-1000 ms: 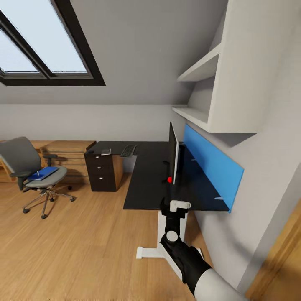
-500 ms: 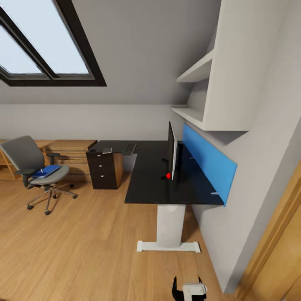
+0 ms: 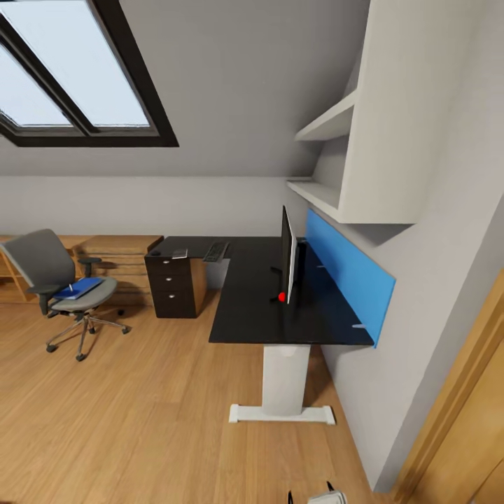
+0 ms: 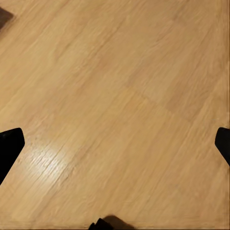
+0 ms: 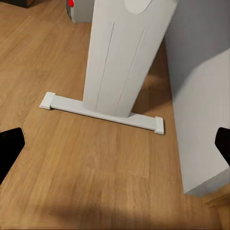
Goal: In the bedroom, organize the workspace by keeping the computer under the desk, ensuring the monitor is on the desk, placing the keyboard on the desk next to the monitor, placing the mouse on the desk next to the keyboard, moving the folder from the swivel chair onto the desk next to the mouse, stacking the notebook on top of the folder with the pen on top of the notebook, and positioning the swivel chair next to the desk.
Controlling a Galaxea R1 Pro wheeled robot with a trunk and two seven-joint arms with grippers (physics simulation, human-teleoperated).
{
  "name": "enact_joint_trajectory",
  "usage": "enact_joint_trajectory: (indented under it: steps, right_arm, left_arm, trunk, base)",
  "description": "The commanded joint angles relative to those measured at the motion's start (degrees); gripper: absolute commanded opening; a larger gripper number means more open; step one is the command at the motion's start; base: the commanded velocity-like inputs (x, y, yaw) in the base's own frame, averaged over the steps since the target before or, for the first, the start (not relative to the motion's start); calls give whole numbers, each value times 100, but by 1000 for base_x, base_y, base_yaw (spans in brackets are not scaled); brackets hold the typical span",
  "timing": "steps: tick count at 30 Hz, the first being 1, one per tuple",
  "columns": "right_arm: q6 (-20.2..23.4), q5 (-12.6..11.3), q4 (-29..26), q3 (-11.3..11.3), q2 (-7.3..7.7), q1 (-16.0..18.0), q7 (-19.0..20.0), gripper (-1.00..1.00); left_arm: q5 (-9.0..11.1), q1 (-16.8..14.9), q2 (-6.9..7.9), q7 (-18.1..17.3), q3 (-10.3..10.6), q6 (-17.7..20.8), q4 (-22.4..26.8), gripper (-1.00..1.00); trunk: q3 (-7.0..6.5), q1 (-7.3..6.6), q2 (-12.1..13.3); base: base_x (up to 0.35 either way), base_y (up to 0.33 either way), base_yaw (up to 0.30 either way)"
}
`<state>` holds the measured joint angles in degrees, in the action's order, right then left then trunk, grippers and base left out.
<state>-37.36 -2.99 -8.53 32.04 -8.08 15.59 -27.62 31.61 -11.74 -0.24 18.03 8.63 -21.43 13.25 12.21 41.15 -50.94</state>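
Two black fingertips (image 4: 10, 148) of the left gripper (image 4: 115, 148) sit far apart over the bare wood floor (image 4: 120, 96), with nothing held between them. The right gripper (image 5: 115, 148) is spread wide too and holds nothing; it faces the white desk leg (image 5: 120, 52) and its flat foot on the floor, right by the grey wall (image 5: 201, 96). From the head view, a small bit of that right gripper peeks up low down near the floor.

Past it stands the black desk (image 3: 252, 308), shaped like an L, against the wall. A thin monitor (image 3: 288, 255) stands upright on it, seen from its edge, just in front of a blue board (image 3: 346, 280) on the wall. A small red thing (image 3: 282, 297) shows on the grey computer under the desk; I can't tell what it is.

Farther along the desk, near the far corner, lies the dark keyboard (image 3: 215, 251). A small pale thing (image 3: 180, 253) lies near it, too small to name. Dark drawers (image 3: 171, 287) stand under that end.

Well apart from the desk, off to the left, is the grey swivel chair (image 3: 52, 280). The blue folder (image 3: 77, 288) lies on its seat, with something thin and white on top of it.

Up high are white shelves (image 3: 329, 126) and a slanted window (image 3: 70, 77).
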Motion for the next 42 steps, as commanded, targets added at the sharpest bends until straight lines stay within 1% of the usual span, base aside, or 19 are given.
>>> enact_joint_trajectory:
  steps: [1,2,3,4,5,6,11,13,14,16,21,22,26,28,31,38,42]
  right_arm:
    - [-14,-33,13,48,-4,6,9,100]
    - [-15,-34,16,48,-3,6,23,100]
    - [-16,-34,20,45,-2,6,44,100]
    - [-16,-34,21,43,-2,6,52,100]
    - [-17,-35,24,35,3,6,69,100]
    - [-17,-35,25,30,8,6,76,100]
    - [0,-33,26,28,10,6,90,100]
    - [9,-32,26,29,9,6,90,100]
    - [30,-23,33,35,8,6,101,100]
    - [35,-21,42,35,8,6,103,100]
    - [43,-18,58,31,15,6,107,100]
    - [44,-18,60,30,16,6,108,100]
    - [44,-22,61,25,17,6,108,100]
    - [44,-24,64,26,17,6,108,100]
    - [45,-26,68,32,11,6,129,100]
    - [43,-28,70,21,13,6,323,100]
    - [37,-28,69,16,16,6,351,100]
  left_arm:
    - [32,-4,4,-85,43,158,-5,100]
    - [34,-4,6,-153,41,277,-6,100]
    - [35,-4,16,-287,35,555,-4,100]
    - [36,-4,21,-351,33,702,-1,100]
    - [33,-4,28,-534,28,1160,20,100]
    - [32,-4,27,-579,27,1280,32,100]
    - [30,-6,21,-666,25,1478,54,100]
    - [30,-7,14,-668,25,1418,54,100]
    - [23,-7,10,-669,27,1265,54,100]
    - [6,-9,9,-669,29,1239,54,100]
    - [-30,-7,7,-663,58,1103,55,100]
    - [-36,-7,2,-663,63,831,53,100]
    - [-39,-8,2,-655,66,508,37,100]
    - [-40,-8,6,-649,68,423,33,100]
    - [-36,-8,9,-645,68,374,30,100]
    - [-33,-9,7,-641,69,350,24,100]
    - [-32,-9,7,-642,69,350,20,100]
  trunk:
    - [-11,-22,36]
    - [-29,-44,76]
    - [-47,-66,116]
    - [-64,-88,156]
    - [-82,-110,196]
    - [-100,-132,237]
    - [-187,-242,437]
    - [-213,-286,517]
    - [-223,-308,557]
    - [-244,-351,638]
    - [-207,-351,638]
    - [-200,-351,638]
    - [-171,-351,638]
    - [-157,-351,638]
    - [-135,-351,638]
    - [-87,-351,638]
    - [-78,-351,638]
  base:
    - [0,0,0]
    - [0,0,0]
    - [0,0,0]
    - [0,0,0]
    - [0,0,0]
    - [0,0,0]
    - [0,0,0]
    - [0,0,13]
    - [0,0,104]
    - [0,0,120]
    - [0,0,152]
    - [0,0,169]
    - [11,10,171]
    - [126,114,175]
    - [184,165,178]
    - [229,219,185]
    - [231,260,58]
